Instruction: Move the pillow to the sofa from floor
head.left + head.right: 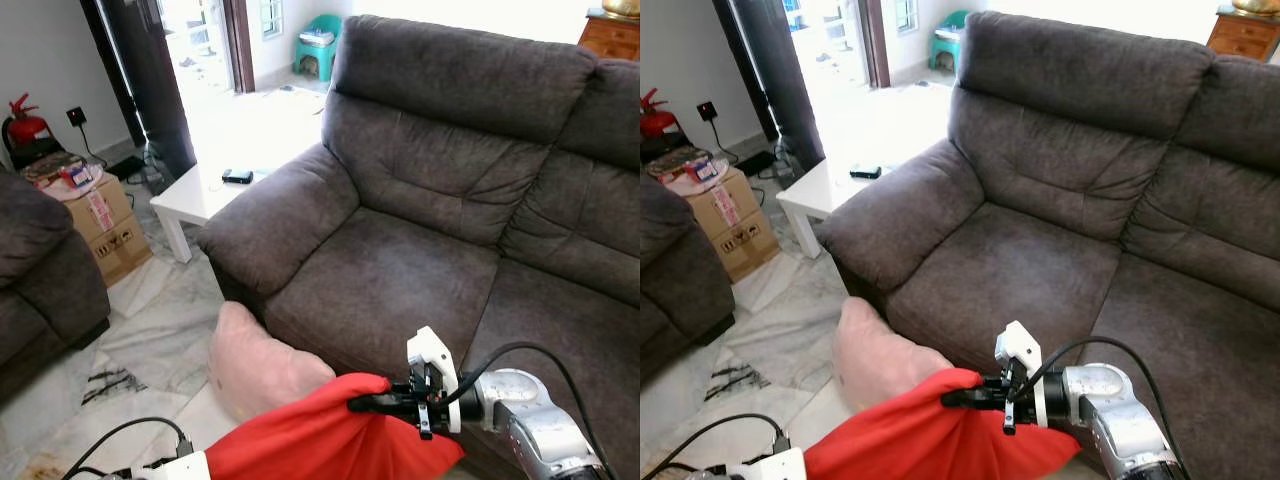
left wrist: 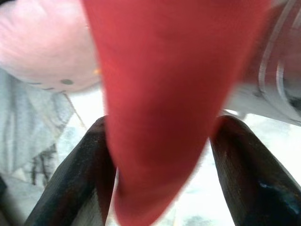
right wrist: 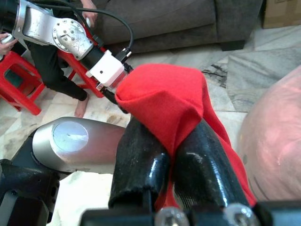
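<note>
- Your right gripper [image 1: 360, 404] has its two black fingers pinched tight on a corner of the red pillow [image 1: 310, 440].
- Your left gripper [image 2: 160, 155] clamps the pillow's other end, fabric filling the gap between its fingers.
- The red pillow hangs between both arms, just before the grey sofa [image 1: 400, 280], above the marble floor [image 1: 160, 330].
- A pink cushion [image 1: 255, 365] leans against the sofa front.

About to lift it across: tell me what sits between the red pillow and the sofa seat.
Nothing visible but the pink pillow. Both claws, left and right, grip the red pillow just in front of the sofa seat. The pink pillow leans against the sofa front, to the left.
</note>
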Available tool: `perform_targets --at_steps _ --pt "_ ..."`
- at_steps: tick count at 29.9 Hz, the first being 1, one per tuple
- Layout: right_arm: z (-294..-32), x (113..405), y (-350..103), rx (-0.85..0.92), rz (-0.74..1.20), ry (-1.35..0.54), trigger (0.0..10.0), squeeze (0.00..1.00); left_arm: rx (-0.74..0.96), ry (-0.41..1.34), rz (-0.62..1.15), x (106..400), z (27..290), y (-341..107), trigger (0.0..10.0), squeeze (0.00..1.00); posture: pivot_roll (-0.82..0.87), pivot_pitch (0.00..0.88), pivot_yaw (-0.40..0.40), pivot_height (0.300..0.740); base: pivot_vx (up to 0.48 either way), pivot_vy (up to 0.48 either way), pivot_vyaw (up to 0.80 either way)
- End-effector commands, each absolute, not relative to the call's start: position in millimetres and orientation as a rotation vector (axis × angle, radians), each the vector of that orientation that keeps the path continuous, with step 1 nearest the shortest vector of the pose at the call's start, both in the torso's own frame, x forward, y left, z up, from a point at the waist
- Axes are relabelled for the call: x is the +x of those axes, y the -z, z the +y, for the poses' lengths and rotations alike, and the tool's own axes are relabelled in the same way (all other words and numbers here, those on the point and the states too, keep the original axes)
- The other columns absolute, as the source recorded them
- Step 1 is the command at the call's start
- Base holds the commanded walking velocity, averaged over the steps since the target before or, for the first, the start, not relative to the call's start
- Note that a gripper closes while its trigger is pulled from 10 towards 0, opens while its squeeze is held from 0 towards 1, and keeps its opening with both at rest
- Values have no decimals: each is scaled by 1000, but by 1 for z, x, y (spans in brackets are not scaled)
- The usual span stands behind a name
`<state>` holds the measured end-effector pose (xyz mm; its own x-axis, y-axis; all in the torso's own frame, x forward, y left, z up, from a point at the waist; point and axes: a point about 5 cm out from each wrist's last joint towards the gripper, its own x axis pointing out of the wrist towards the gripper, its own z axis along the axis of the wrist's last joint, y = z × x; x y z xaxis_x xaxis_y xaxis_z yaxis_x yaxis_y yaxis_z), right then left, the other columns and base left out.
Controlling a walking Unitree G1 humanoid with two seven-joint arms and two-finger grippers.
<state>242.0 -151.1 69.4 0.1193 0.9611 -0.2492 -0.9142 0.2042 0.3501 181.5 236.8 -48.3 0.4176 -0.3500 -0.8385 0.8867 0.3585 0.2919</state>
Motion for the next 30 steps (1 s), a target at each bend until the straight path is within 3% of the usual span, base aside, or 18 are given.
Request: perform_targets --at_steps 1,30 --pt "-142 248 -94 102 330 -1441 10000 0 863 902 740 184 236 48 0 0 82 0 -56 740 0 0 0" --pt "-141 249 -91 105 334 -1425 10000 0 893 816 706 192 236 48 0 0 84 0 -52 740 0 0 0"
